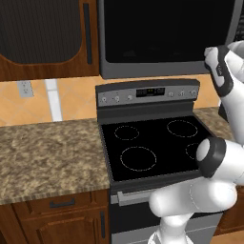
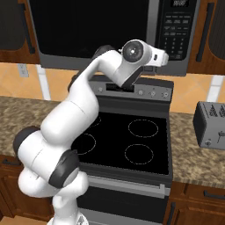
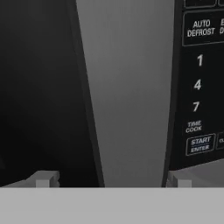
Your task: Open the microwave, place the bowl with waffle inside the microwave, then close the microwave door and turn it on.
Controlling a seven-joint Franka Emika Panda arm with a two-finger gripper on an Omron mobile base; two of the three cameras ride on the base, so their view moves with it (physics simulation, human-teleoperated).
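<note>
The released tool (image 3: 109, 179) straddles the microwave door (image 3: 39, 87) handle (image 3: 129, 92), but drifting right could press the button panel (image 3: 199, 83).

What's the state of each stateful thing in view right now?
Black over-range microwave's glass door: shut.
Grey vertical door handle: not gripped, framed between the fingertips.
Two-finger gripper: open, empty.
Black glass-top stove: burners dark, nothing on it.
Silver toaster: slots look empty.
Wooden upper cabinet door: shut.
</note>
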